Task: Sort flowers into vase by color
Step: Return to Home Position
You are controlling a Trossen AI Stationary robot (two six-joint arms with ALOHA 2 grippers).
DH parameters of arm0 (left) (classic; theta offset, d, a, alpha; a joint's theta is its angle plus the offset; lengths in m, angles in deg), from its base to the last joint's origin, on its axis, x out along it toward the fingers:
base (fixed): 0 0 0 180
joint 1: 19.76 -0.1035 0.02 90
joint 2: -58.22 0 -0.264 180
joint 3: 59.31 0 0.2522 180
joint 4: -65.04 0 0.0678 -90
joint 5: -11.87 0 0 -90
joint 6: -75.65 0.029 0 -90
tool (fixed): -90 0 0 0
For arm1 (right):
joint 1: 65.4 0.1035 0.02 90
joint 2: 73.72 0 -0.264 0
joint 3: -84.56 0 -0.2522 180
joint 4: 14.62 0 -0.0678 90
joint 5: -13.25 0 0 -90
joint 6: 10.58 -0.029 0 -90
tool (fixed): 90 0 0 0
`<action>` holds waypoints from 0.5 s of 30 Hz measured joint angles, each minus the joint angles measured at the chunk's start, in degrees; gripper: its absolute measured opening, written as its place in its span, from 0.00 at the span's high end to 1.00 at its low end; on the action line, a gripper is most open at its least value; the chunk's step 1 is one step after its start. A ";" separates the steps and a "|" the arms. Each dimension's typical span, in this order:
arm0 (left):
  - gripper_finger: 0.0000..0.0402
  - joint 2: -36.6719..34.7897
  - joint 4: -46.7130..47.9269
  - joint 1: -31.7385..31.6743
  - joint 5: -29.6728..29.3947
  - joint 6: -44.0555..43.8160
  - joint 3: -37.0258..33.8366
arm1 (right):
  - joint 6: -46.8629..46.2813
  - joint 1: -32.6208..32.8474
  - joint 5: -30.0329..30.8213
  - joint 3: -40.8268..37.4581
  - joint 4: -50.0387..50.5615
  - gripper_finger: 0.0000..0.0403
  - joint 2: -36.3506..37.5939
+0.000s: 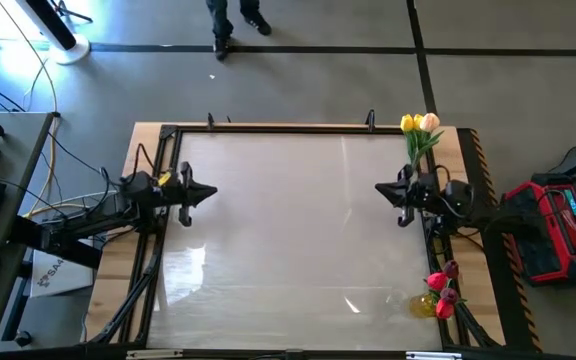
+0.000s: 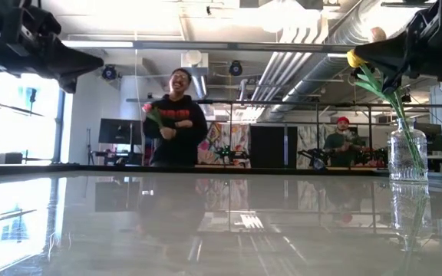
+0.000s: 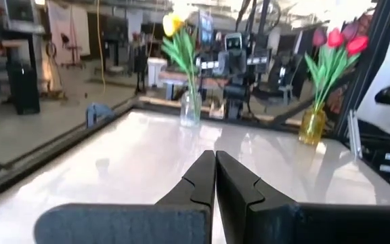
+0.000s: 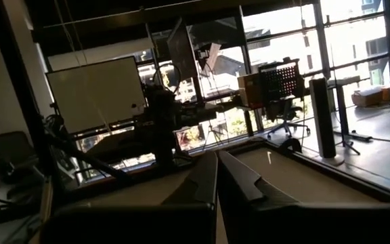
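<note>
Yellow and peach tulips stand by their stems in a clear glass vase at the table's far right corner. Red-pink and maroon tulips stand in a yellow glass vase near the table's near right corner. The left wrist view shows both: the clear vase and the yellow vase. My left gripper hovers shut over the table's left side. Over the right side, between the two vases, my right gripper also hovers shut. Neither touches anything.
The white glossy table top lies bare between the grippers, framed by a black rail. A person stands beyond the far edge holding a pink flower; another person sits further back. Equipment and cables lie off the table's left.
</note>
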 joint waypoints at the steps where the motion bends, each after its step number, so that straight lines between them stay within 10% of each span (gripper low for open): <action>1: 1.00 0.01 0.78 0.00 0.00 0.01 0.00 | 0.02 0.03 -0.07 0.00 0.10 1.00 -0.12; 15: 1.00 0.00 -5.01 0.13 -0.44 -3.51 -3.50 | 4.24 -0.02 0.17 -0.02 2.93 1.00 -3.77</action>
